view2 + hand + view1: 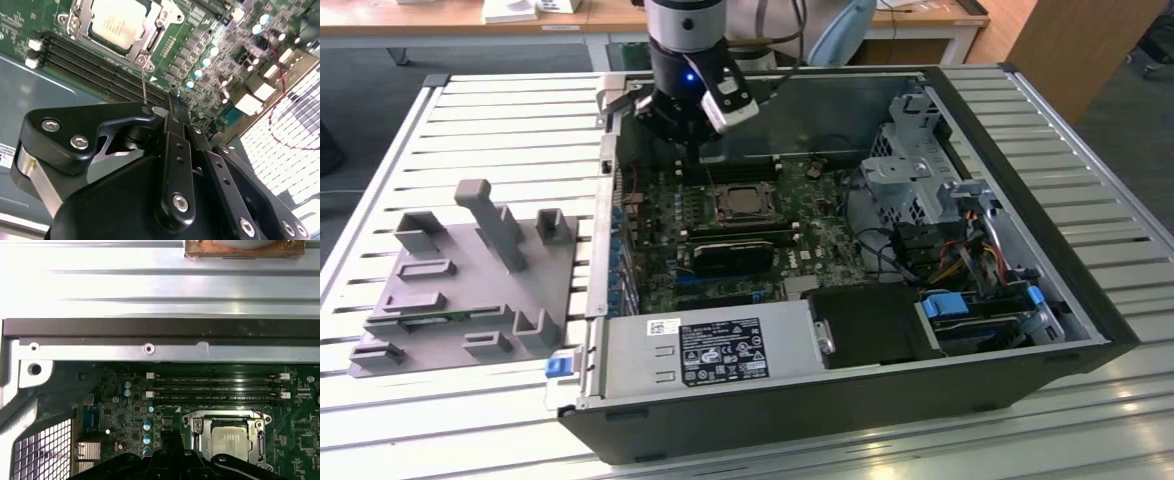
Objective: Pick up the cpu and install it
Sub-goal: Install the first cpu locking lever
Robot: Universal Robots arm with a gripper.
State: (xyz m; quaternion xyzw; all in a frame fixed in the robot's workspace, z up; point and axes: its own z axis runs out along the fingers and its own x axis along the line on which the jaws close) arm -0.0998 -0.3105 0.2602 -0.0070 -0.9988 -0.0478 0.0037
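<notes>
fingers together, empty; cpu seated in socket; print unreadable.

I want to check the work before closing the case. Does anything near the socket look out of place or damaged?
One thing stands out: the socket's thin metal lever is up, not latched down. The cpu lies flat and square inside the socket's metal frame, and the memory slots beside it look intact. The hand hangs above the motherboard.

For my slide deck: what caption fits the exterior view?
Robot arm's pincer poised inside the open computer case, just beyond the cpu seated in its motherboard socket.
</notes>
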